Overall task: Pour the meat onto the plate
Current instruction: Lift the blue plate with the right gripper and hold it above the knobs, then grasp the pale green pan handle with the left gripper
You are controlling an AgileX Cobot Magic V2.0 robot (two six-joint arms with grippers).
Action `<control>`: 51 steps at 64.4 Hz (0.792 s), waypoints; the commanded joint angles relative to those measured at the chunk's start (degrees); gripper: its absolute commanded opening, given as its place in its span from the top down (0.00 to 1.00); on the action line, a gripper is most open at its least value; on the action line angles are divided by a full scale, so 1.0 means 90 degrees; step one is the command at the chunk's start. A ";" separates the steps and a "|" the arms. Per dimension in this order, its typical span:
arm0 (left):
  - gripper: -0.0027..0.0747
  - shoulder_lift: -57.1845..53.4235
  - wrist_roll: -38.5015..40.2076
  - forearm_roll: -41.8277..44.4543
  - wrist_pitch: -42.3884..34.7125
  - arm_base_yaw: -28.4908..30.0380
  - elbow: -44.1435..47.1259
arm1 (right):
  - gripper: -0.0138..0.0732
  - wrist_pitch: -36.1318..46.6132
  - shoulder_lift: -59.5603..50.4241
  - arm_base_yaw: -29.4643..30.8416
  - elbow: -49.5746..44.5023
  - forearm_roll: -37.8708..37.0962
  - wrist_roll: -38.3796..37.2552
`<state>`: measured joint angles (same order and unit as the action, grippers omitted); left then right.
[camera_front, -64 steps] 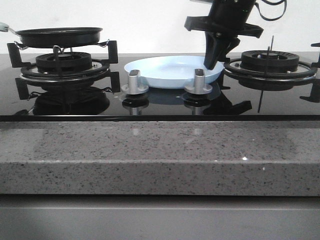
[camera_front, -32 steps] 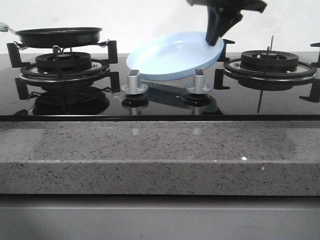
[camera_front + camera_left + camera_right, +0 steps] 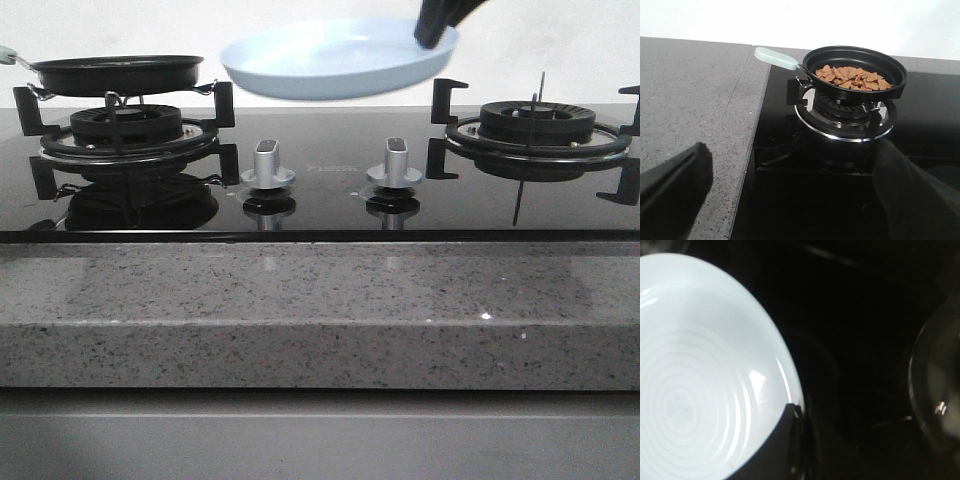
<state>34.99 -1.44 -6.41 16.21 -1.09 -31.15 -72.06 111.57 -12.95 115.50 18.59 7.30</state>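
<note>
Right claw [image 3: 432, 35] grips the plate [image 3: 330, 58] by its rim on the robot's right side, one finger [image 3: 775, 445] lying inside over the pale-blue surface. The plate hangs in the air above the black glass stove top [image 3: 320, 190], well clear of the two silver knobs [image 3: 268, 165] below it, and tilts a little, its held side higher. It carries nothing. Left claw [image 3: 790, 200] stands open, its two dark fingers [image 3: 675, 185] spread wide and holding nothing, near the edge where the grey speckled table [image 3: 690, 90] meets the stove. The meat [image 3: 852, 77] lies heaped in the black frying pan [image 3: 118, 72], which sits on the left burner [image 3: 125, 130] with its mint handle [image 3: 776, 58] pointing out over the table.
</note>
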 commanded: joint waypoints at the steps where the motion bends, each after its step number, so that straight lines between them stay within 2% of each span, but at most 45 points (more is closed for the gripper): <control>1: 0.14 0.0017 0.0054 -0.0014 -0.0523 0.0007 -0.0221 | 0.92 0.0145 -0.0777 -0.0037 -0.0574 0.0237 0.0172; 11: 0.14 0.0017 0.0054 -0.0014 -0.0523 0.0007 -0.0221 | 0.92 0.1320 -0.1605 -0.0130 -0.2185 0.0520 0.0441; 20: 0.14 0.0017 0.0054 -0.0014 -0.0523 0.0007 -0.0221 | 0.92 0.2222 -0.2117 -0.0143 -0.3213 0.0868 0.0639; 43: 0.14 0.0017 0.0054 -0.0014 -0.0562 0.0007 -0.0221 | 0.92 0.2412 -0.2160 -0.0143 -0.3388 0.1053 0.0639; 51: 0.14 0.0065 0.0054 -0.0563 -0.0608 0.0007 -0.0233 | 0.92 0.2412 -0.2154 -0.0143 -0.3388 0.1053 0.0639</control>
<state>34.99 -1.44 -8.00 15.79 -1.09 -31.15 -52.71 95.21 -14.16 83.69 25.87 12.38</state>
